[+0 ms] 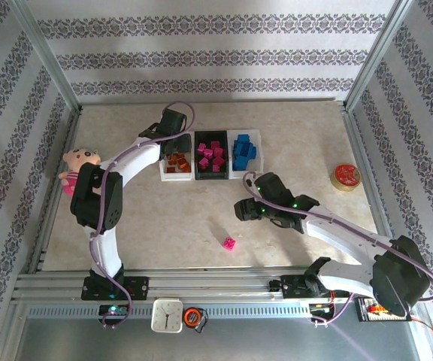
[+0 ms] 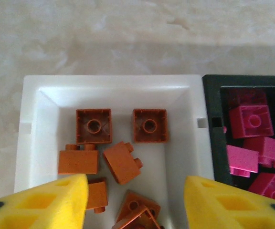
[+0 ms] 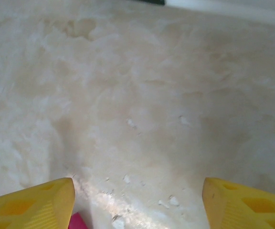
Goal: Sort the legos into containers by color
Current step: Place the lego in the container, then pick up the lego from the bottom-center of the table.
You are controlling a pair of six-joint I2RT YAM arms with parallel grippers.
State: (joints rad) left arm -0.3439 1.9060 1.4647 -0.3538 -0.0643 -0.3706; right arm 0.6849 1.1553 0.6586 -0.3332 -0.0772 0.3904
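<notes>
Left claw [image 2: 135, 193], right claw [image 3: 138, 193] released; orange legos [image 2: 123, 162] in white tray [image 2: 37, 95], magenta [image 2: 252, 121] in black tray [image 2: 214, 95], blue [image 1: 243, 149] in third [image 1: 258, 170].

Three containers [image 1: 211, 178] in a row, far centre of tabletop [image 1: 164, 226], legos [image 1: 210, 154] in each. One loose lego [image 1: 229, 243] on tabletop in front of them, well apart. Doll [image 1: 77, 167] at left edge. Round tin [image 1: 346, 177] right of containers. Clock [image 1: 167, 316] at near edge.
</notes>
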